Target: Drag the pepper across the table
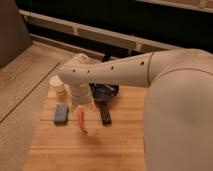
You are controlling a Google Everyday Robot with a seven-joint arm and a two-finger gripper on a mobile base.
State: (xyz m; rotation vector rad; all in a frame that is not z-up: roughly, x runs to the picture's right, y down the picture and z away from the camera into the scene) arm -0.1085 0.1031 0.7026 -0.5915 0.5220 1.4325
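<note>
The pepper (82,121), slim and red-orange, lies on the bamboo table (120,145) left of centre, its point towards the front. My gripper (83,104) hangs from the white arm directly above the pepper's far end. I cannot tell whether it touches the pepper.
A blue sponge (61,113) lies just left of the pepper. A dark pan (104,91) with a black handle (105,114) sits just right of it. A white cup (58,86) stands at the far left corner. Speckled floor (20,90) lies beyond the table's left edge.
</note>
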